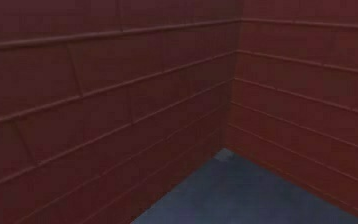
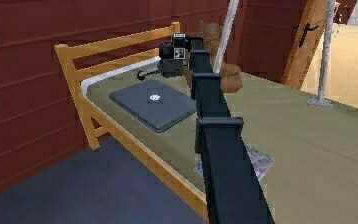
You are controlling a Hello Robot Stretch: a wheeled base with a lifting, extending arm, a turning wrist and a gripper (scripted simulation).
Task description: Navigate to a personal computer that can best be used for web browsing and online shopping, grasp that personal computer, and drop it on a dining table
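Observation:
A closed grey laptop (image 2: 152, 105) lies flat on the olive mattress of a wooden-framed bed (image 2: 95, 58) in the arm side view. My dark arm bar (image 2: 224, 145) reaches out over the bed. The gripper (image 2: 149, 72) is at its far end, just beyond the laptop's far edge and near the headboard. The bed and the laptop lie at and behind the gripper's far end, so I cannot tell whether it holds anything.
The forward view faces a corner of dark red plank walls (image 1: 107, 100) close ahead, with blue floor (image 1: 257, 195) below. On the bed, a brown object (image 2: 213, 40) sits behind the gripper and a flat printed item (image 2: 257, 160) lies beside the arm. A white pole (image 2: 227, 35) and a brown door (image 2: 307, 45) stand beyond.

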